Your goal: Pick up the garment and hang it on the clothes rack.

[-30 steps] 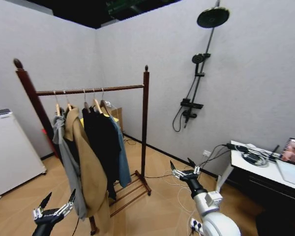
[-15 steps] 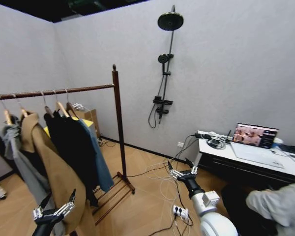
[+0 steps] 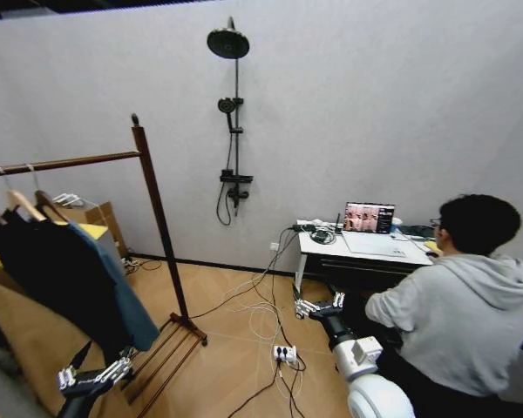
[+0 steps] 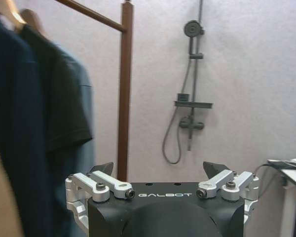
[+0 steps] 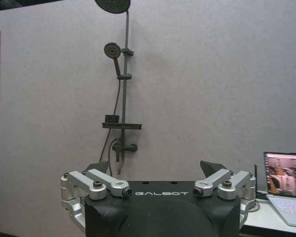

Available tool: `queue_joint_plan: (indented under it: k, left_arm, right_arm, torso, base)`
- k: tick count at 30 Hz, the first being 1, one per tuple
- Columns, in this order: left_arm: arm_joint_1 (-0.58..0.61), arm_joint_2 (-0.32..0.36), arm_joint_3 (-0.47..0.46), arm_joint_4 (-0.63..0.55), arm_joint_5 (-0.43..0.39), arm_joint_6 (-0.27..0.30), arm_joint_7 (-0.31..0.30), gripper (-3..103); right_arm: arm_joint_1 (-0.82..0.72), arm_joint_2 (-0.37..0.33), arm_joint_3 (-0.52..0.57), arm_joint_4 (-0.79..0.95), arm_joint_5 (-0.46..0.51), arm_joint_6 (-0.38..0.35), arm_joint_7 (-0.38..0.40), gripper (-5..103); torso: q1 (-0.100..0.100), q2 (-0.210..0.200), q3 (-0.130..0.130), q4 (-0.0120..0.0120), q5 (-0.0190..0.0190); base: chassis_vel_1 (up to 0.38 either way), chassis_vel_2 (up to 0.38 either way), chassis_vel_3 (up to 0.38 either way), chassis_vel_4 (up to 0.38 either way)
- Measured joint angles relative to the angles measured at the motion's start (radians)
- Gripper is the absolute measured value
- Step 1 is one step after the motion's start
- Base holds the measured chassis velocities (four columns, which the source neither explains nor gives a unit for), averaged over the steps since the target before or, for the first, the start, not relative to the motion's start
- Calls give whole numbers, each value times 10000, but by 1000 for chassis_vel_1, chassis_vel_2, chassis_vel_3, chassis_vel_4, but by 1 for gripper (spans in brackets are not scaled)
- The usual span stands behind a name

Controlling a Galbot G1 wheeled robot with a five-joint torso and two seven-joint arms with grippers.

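The clothes rack [image 3: 157,225] stands at the left of the head view, a dark red-brown post with a ball finial and a top rail running off to the left. The garment [image 3: 120,292], a teal-blue jacket, hangs on a hanger at the post end of that rail, beside a black jacket [image 3: 44,270]. My left gripper [image 3: 103,359] is low at the bottom left, open and empty, in front of the hanging clothes. In the left wrist view the left gripper [image 4: 160,169] faces the garment [image 4: 86,113] and the clothes rack [image 4: 123,89]. My right gripper [image 3: 318,303] [image 5: 155,168] is open and empty, away from the rack.
A grey garment hangs nearest me at the far left, beside a tan coat. A shower fixture [image 3: 231,131] is on the back wall. A white desk [image 3: 366,248] with a laptop stands at the right. Cables and a power strip [image 3: 284,353] lie on the wooden floor.
The whole view has swung to the right, so the camera has turned: the rack slid toward the left edge and the desk shifted toward the centre. Both arms keep the same pose, grippers open.
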Motion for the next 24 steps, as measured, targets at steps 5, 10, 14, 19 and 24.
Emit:
queue_joint_plan:
  k: [5,10,14,19,24]
  left_arm:
    - [0,0,0,0,0,0,0,100]
    - [0,1,0,0,0,0,1,100]
    - [-1,0,0,0,0,0,2,100]
    - [0,0,0,0,0,0,2,100]
    - [0,0,0,0,0,0,2,100]
  right_arm:
    - [-8,25,-54,-25,-14,-4,0,100]
    - [-86,35,-46,-39,-35,-4,2,100]
    - [-106,31,-12,-32,-35,8,5,100]
    - [-154,36,-7,-15,-33,38,5,100]
    - [-182,50,-16,-15,-35,83,5,100]
  torso:
    - [0,0,0,1,-1]
    - [-5,1,-1,-4,1]
    - [-4,1,0,1,2]
    - [-3,0,0,2,1]
    - [-5,2,-1,1,2]
  base:
    - [-121,-126,-123,-150]
    - [-102,-134,-129,-105]
    - [-37,-70,-49,-23]
    - [43,-27,-34,24]
    - [91,-78,-95,76]
